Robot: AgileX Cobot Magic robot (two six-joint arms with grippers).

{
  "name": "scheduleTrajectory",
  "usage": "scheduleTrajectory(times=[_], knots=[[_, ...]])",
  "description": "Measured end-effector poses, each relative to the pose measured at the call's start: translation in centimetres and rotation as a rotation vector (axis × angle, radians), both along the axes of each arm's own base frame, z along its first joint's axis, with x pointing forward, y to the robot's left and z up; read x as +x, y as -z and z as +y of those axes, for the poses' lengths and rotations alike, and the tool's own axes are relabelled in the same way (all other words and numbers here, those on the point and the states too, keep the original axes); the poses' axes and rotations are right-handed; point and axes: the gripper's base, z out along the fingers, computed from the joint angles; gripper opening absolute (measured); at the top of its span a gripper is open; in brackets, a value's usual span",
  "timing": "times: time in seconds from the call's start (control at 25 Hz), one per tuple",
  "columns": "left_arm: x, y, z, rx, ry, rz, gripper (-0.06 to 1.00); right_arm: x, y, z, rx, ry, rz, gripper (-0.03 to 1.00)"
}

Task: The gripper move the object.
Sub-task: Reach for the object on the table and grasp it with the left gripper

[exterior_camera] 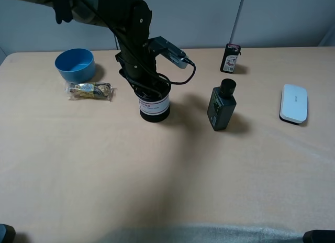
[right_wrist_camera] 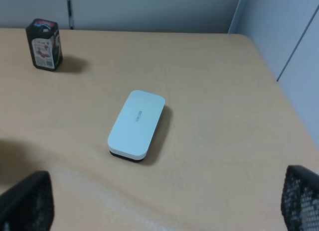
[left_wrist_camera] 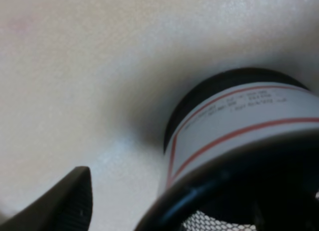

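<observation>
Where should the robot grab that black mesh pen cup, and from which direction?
Probably by the rim, coming from above. The pen cup stands upright with its open mouth facing up, so one finger can drop inside and one outside the thin mesh wall. The left gripper sits right over that mouth.

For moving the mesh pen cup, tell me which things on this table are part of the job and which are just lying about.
Part of the job:
- left end effector, down at the cup's rim
- mesh pen cup

Just lying about:
- blue bowl
- snack packet
- dark bottle
- small black container
- white case
</observation>
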Motion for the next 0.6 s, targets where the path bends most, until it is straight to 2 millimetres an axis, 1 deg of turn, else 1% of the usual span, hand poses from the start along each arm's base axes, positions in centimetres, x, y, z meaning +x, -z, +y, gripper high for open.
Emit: scheduleTrajectory(times=[0.24,0.6], knots=[[0.22,-0.01,-0.2,-0.02,0.003,-0.023,0.73,0.0,0.0,0.0,0.0,0.0,0.0,0.69],[0.16,0.04,-0.31,-0.037,-0.011,-0.014,0.73,0.0,0.0,0.0,0.0,0.0,0.0,0.69]])
